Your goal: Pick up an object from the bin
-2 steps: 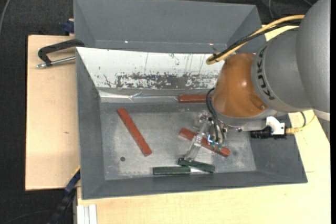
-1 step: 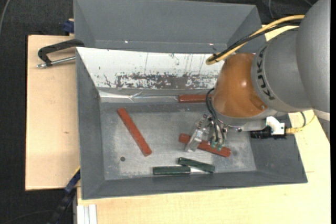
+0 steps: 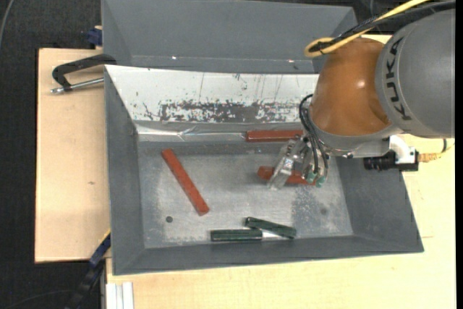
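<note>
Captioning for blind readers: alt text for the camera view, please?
A robot arm reaches from the right into a grey bin, its end effector low beside a small red block mid-floor. A long red stick lies to the left, two dark green sticks by the front wall.

The black letters KUKA are running sideways along the curved edge of the robot arm's grey housing, just beside the orange cover. Nothing else is reading legibly.
</note>
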Robot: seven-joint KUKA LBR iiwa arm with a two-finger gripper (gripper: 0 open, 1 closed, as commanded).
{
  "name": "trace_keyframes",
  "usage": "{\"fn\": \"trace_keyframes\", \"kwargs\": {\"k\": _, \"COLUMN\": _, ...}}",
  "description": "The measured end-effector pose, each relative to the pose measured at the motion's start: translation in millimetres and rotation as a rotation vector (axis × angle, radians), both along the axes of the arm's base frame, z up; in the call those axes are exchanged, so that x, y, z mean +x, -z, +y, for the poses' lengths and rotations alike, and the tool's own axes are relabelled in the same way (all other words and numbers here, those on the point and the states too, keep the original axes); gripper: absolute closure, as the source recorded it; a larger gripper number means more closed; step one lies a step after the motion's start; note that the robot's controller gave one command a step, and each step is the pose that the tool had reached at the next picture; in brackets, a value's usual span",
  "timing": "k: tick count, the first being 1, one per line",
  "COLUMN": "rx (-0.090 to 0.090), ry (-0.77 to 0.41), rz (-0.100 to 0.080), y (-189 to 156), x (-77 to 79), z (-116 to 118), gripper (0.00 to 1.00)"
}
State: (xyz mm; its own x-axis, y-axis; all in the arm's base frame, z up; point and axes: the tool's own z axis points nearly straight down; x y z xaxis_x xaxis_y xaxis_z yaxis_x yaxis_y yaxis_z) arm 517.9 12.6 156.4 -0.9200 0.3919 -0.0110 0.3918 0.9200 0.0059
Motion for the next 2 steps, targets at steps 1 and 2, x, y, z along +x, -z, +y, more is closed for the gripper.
{"fn": "trace_keyframes", "kwargs": {"k": 1, "rx": 0.000, "ry": -0.002, "rz": 0.005, "y": -15.4, "x": 1.5, "z": 0.6, "gripper": 1.00}}
{"fn": "trace_keyframes", "kwargs": {"k": 2, "rx": 0.000, "ry": -0.004, "rz": 0.005, "y": -28.7, "x": 2.9, "z": 1.3, "gripper": 1.00}}
